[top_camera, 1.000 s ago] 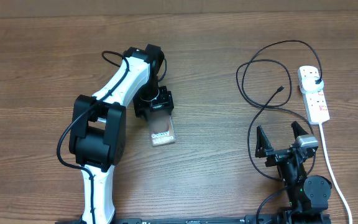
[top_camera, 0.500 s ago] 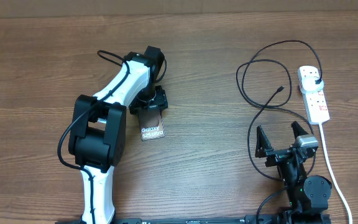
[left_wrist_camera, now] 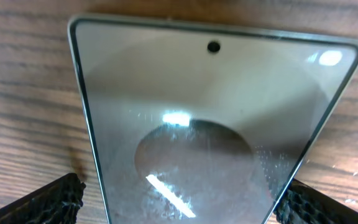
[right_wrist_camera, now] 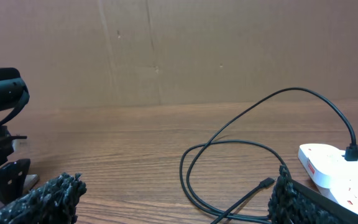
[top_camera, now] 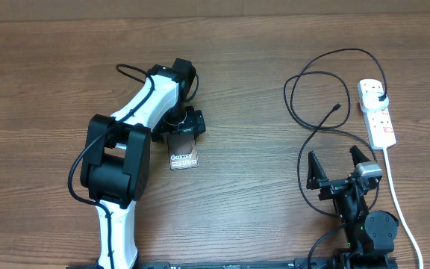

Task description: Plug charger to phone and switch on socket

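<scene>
At table left of centre: phone (top_camera: 184, 158) flat on wooden table (top_camera: 260, 224), white Galaxy lettering face-up in overhead view, long axis running roughly away from robot base.
Left gripper (top_camera: 183, 125): pointing down over far end of phone, jaws spread wide, straddling the slab's width.
Left fingers (left_wrist_camera: 42, 200): at both lower corners of wrist view. Strip of bare wood between left pad and phone edge. Right pad just beside other edge, contact unclear. No clamp on phone.
Phone in left wrist view: glossy face, small round hole near one short edge, light reflections across it.
Right gripper (top_camera: 338, 168): well above table at right, near front edge of table, jaws fully apart, nothing between them.
Charger (right_wrist_camera: 294, 89): thin black cable in loose loops on table right of centre. Black plug seated in far end of socket. Small connector tip loose on wood, well apart from phone.
Socket (top_camera: 378, 112): white strip near right edge, red markings on top, thick white cord trailing toward front past right gripper. Switch position too small to tell.
</scene>
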Robot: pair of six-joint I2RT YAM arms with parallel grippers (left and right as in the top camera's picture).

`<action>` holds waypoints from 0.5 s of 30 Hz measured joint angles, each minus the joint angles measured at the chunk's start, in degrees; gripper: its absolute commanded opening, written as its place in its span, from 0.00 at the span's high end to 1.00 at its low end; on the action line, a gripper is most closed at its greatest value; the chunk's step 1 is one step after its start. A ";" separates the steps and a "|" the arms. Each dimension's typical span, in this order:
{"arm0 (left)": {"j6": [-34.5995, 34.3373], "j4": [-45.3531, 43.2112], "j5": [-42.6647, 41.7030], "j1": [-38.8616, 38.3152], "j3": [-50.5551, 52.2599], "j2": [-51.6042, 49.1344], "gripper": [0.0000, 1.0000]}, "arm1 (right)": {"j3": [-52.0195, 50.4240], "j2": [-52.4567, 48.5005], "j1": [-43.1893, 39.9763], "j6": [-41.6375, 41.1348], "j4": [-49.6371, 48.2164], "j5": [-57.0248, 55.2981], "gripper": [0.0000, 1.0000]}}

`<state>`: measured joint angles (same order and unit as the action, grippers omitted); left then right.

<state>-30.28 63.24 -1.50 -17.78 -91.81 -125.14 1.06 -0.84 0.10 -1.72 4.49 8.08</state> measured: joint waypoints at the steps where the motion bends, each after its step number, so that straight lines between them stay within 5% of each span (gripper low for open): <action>1: -0.02 0.39 -0.17 0.00 0.07 0.00 0.00 | 0.00 0.00 0.00 0.02 0.02 0.02 0.00; 15: 4.28 -1.40 -0.76 -0.42 0.28 0.00 0.01 | 0.00 0.00 0.00 0.02 0.00 0.02 0.00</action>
<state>-26.00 61.84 -2.26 -18.20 -91.53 -125.14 1.06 -0.84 0.10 -1.69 4.49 8.10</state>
